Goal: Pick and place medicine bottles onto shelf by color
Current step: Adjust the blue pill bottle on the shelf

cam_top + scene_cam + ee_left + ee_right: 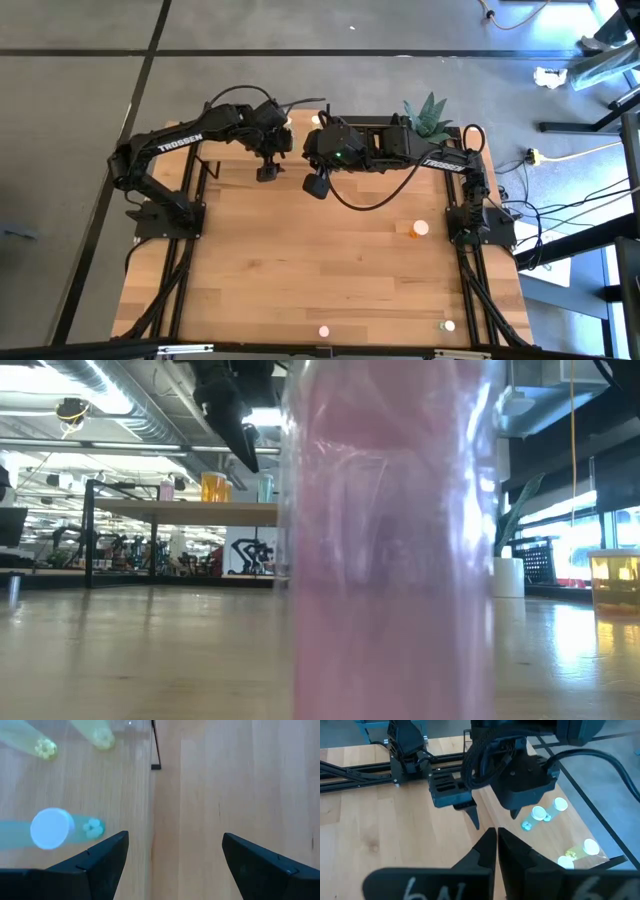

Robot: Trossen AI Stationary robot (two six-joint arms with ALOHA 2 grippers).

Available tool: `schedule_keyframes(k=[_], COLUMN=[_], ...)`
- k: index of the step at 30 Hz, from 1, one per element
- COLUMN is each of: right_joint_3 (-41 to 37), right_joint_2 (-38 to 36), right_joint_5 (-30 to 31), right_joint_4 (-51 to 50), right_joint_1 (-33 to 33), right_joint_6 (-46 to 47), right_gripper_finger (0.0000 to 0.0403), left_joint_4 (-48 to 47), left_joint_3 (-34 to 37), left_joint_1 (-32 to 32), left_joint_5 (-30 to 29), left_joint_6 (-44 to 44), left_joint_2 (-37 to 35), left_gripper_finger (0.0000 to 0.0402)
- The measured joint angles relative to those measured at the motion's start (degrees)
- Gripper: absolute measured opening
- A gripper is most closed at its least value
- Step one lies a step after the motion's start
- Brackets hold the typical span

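My left gripper [268,168] hangs open at the table's far middle, over the edge of the shelf [100,785]. Only bare wood lies between its fingers. A green medicine bottle [55,827] with a white cap stands on the shelf just beside one finger [107,857], apart from it. Two yellowish bottles [45,747] stand farther on. My right gripper [496,842] is shut and empty, held high close to the left one. On the tabletop stand an orange bottle [418,229], a pink bottle [324,330] and a green one [448,326].
A thin black shelf post [156,745] rises just ahead of my left gripper. A plant in a white pot [430,115] stands at the far right. The pink bottle [390,540] fills the middle of the low view. The table's middle is bare wood.
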State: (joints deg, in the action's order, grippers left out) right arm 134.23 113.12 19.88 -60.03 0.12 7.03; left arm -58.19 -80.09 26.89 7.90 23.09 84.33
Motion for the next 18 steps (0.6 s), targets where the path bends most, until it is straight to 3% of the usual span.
schedule_keyframes(k=[18], right_joint_3=[0.0], right_joint_2=[0.0], right_joint_5=[0.02], right_joint_4=[0.0], right_joint_1=[0.0], right_joint_6=[0.0], right_gripper_finger=[0.002], left_joint_4=[7.54], left_joint_3=[3.53], left_joint_1=[-0.76], left_joint_5=[-5.91], left_joint_6=[0.11], left_joint_2=[0.04], left_gripper_finger=[0.0315])
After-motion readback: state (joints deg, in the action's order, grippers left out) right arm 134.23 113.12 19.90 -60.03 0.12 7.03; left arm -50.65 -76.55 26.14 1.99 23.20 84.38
